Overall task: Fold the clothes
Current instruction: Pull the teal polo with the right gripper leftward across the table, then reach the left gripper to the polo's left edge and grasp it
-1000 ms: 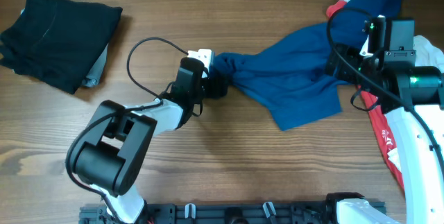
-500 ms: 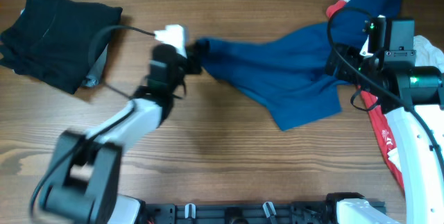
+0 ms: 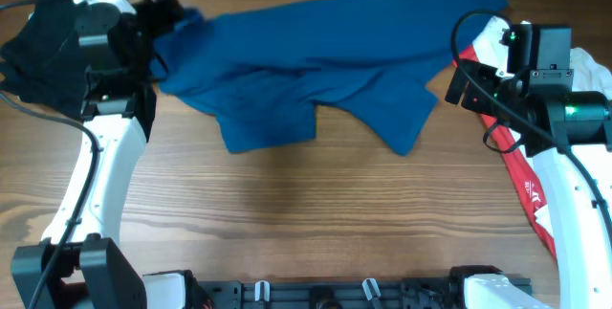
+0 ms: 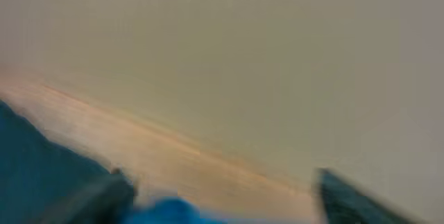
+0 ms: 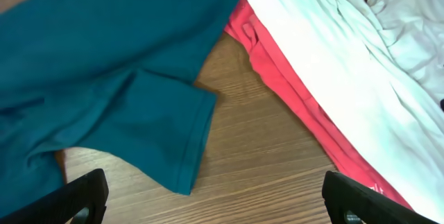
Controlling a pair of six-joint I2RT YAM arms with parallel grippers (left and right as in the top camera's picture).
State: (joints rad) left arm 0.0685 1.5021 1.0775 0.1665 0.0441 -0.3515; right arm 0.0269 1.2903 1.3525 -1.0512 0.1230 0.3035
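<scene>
The deep-blue polo shirt (image 3: 306, 51) lies stretched across the back of the table, from the far left corner to the clothes pile at the right. My left gripper (image 3: 159, 5) is at the shirt's bunched left end. In the blurred left wrist view its fingers (image 4: 222, 209) look apart, with blue cloth (image 4: 173, 213) between them. My right gripper (image 3: 465, 83) is open and empty, beside the shirt's right part. The right wrist view shows a blue sleeve (image 5: 104, 64) and the open fingers (image 5: 222, 204). A red T-shirt (image 3: 526, 189) (image 5: 277, 64) and a white one (image 3: 590, 65) (image 5: 333, 50) lie at the right.
A pile of folded black clothes (image 3: 43, 46) sits at the far left corner, partly under my left arm. The wooden table (image 3: 316, 213) shows bare in front of the shirt. My right arm's cable loops over the shirt's right end.
My left gripper has swept fast from the table's middle to the far left corner, dragging the blue shirt out long and flat. The right arm has not moved.
</scene>
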